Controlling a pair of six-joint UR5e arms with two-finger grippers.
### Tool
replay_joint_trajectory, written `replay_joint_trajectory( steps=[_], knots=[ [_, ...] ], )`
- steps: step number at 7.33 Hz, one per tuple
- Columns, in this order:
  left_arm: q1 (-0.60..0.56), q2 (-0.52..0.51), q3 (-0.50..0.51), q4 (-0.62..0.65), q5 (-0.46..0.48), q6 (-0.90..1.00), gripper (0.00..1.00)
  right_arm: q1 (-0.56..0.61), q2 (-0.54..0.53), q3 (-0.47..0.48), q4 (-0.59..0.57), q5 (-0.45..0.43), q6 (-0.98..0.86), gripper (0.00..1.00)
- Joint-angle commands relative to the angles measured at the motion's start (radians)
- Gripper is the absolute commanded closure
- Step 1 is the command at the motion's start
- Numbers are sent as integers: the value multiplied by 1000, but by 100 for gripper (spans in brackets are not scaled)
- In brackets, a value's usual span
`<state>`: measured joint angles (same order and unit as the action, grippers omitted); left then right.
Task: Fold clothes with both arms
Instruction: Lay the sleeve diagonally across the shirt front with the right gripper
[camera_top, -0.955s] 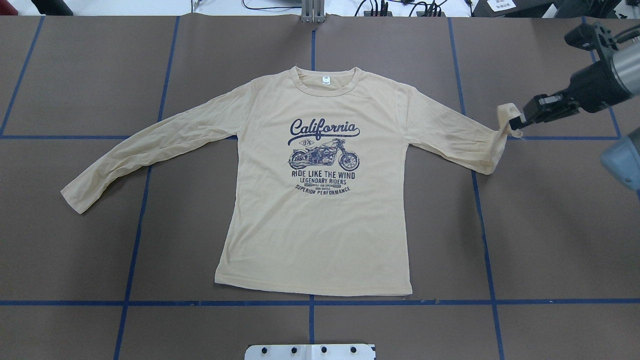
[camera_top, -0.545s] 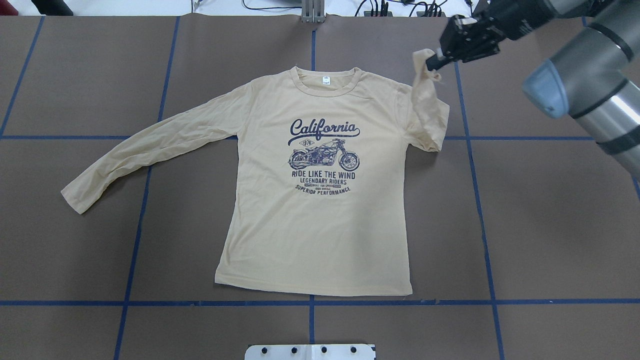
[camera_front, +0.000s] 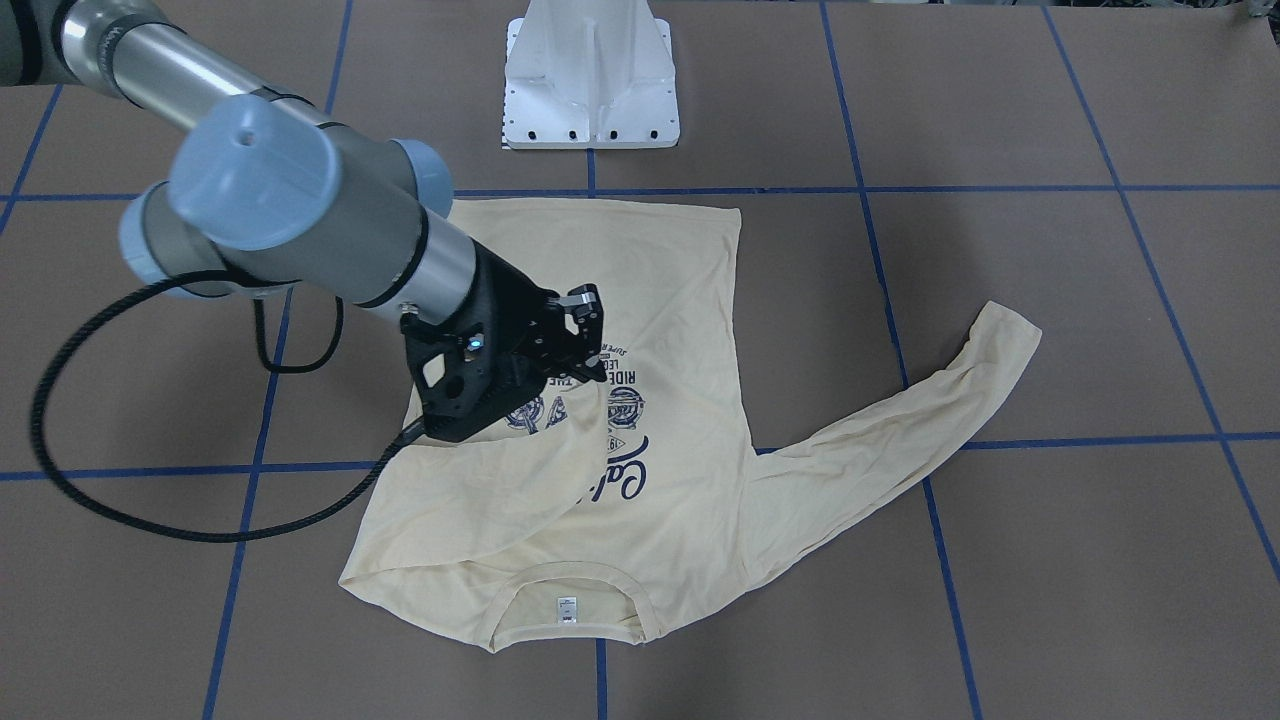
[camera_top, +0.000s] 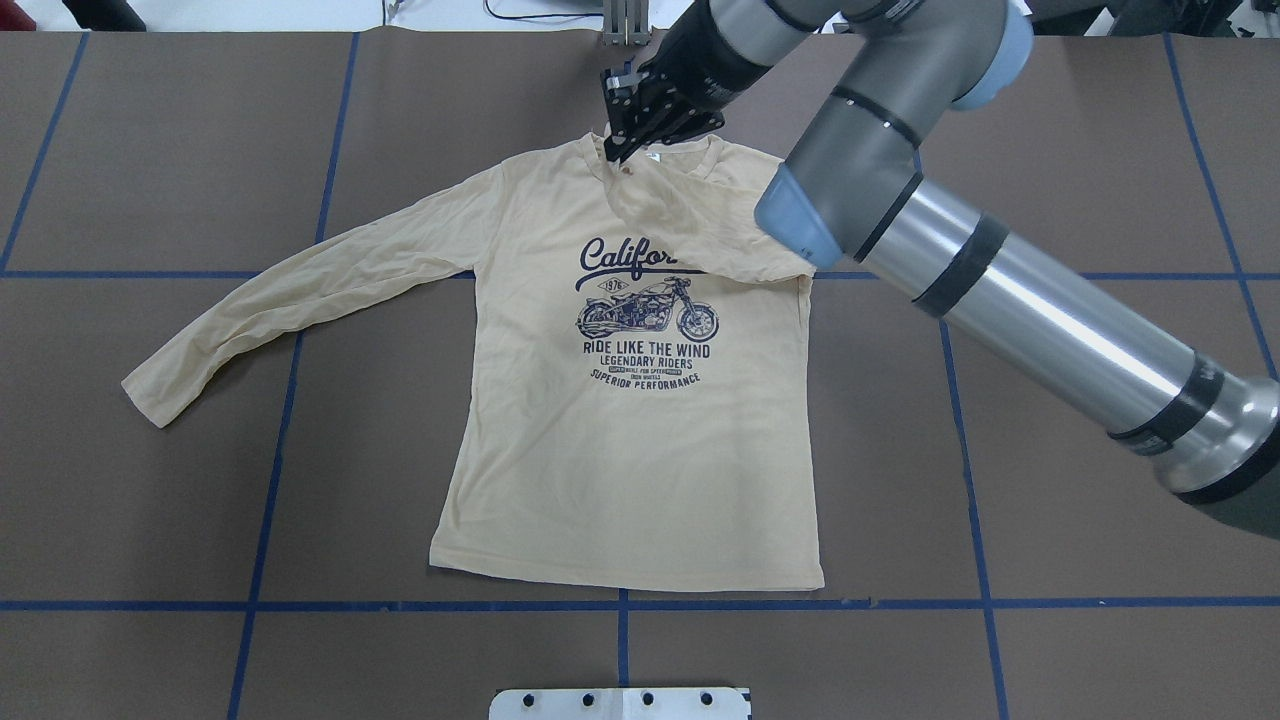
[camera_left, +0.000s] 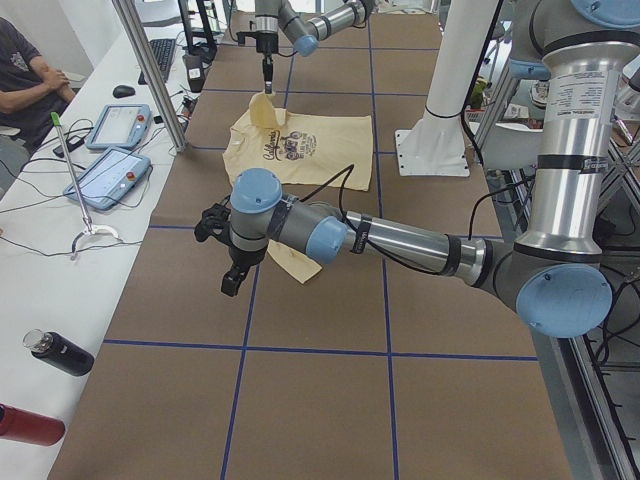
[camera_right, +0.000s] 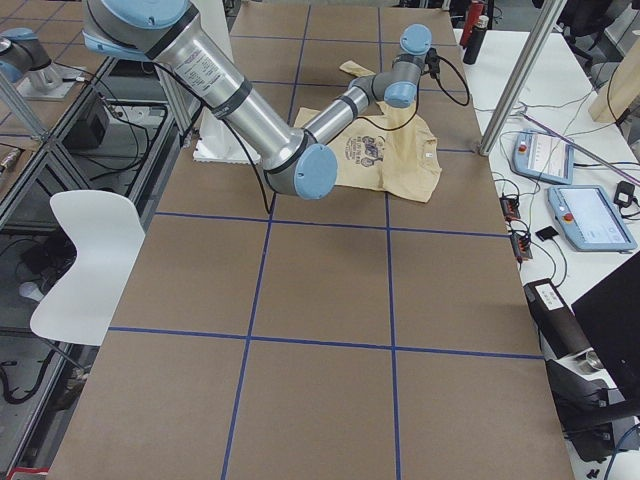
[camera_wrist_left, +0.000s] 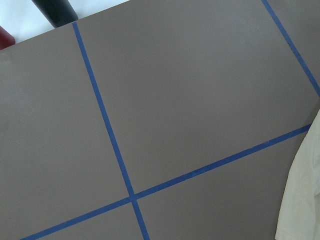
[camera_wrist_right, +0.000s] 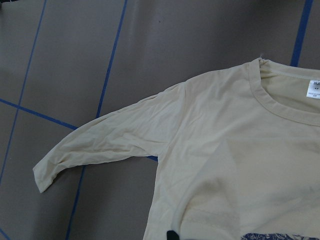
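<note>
The cream-yellow shirt (camera_top: 620, 470) lies flat and face up on the brown table, print showing. My right gripper (camera_top: 622, 152) is shut on the cuff of the shirt's right sleeve (camera_top: 700, 230) and holds it above the collar. That sleeve drapes across the upper chest and covers part of the "California" print. In the front-facing view this gripper (camera_front: 590, 362) hangs over the print. The left sleeve (camera_top: 300, 290) lies stretched out to the side. My left gripper (camera_left: 230, 278) hovers well off to the side of the shirt; I cannot tell whether it is open or shut.
Blue tape lines (camera_top: 280, 420) grid the table. The white pedestal base (camera_front: 592, 75) stands beyond the shirt's hem. In the exterior left view, a side bench holds two tablets (camera_left: 108, 176) and a seated person (camera_left: 25, 75) is at its far end.
My right gripper has swept the sleeve cuff from the table's right side up and leftward to above the collar. The sleeve now lies folded over the chest.
</note>
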<state>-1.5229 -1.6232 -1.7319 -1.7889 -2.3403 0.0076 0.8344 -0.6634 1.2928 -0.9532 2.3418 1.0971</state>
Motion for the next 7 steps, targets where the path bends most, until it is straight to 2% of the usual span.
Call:
replay_joint_trajectory(
  steps=[1, 3, 4, 5, 6, 7],
  knots=[
    [1, -4, 3, -4, -1, -28, 0, -92, 19, -75, -1, -117, 1, 100],
    [1, -4, 5, -4, -1, -28, 0, -124, 85, -148, 1, -174, 1, 100],
    [1, -4, 5, -4, -1, -28, 0, -156, 100, -152, 1, -243, 4, 100],
    [1, -4, 5, -4, -1, -28, 0, -167, 113, -152, 1, -280, 4, 13],
    [3, -6, 6, -4, -1, -28, 0, -178, 126, -152, -1, -348, 13, 0],
    [3, -6, 6, -4, -1, -28, 0, -198, 130, -152, -2, -419, 13, 0]
  ],
)
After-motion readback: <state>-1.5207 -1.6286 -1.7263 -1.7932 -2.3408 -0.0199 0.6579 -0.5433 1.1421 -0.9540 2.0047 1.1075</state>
